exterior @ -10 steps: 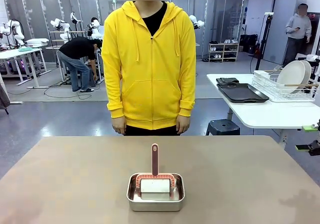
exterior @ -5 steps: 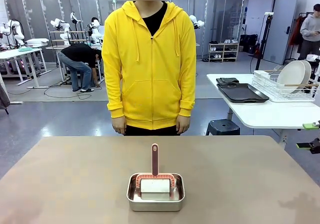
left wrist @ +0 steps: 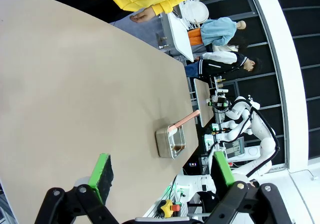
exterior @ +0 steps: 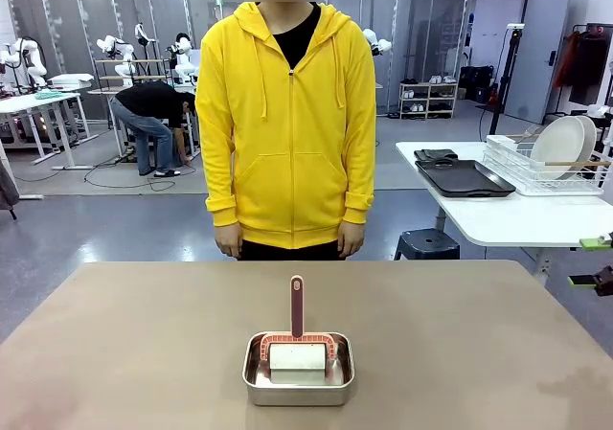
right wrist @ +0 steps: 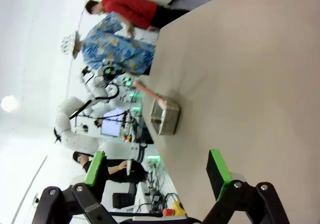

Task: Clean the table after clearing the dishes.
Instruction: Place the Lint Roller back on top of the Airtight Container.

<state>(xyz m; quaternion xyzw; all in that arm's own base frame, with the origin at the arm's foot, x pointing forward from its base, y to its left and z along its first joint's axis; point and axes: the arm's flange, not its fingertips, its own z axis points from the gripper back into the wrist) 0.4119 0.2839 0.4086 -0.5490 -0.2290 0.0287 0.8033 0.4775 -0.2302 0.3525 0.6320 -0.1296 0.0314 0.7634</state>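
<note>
The tan table carries a steel pan at its near middle. A white cleaning pad with a red handle sits in the pan, the handle pointing at the person in a yellow hoodie. White dishes stand in a wire rack on the white side table, beside dark trays. My right gripper hangs open past the table's right edge. In the left wrist view my left gripper is open above the table, the pan farther off. The right wrist view shows open fingers and the pan.
The person stands at the far edge with both hands down. The white side table with the wire rack and a dark stool stand beyond the right far corner. Other people and robot arms are far in the background.
My right gripper has barely moved. A person in the far background has walked out of sight. The pan and pad have not moved.
</note>
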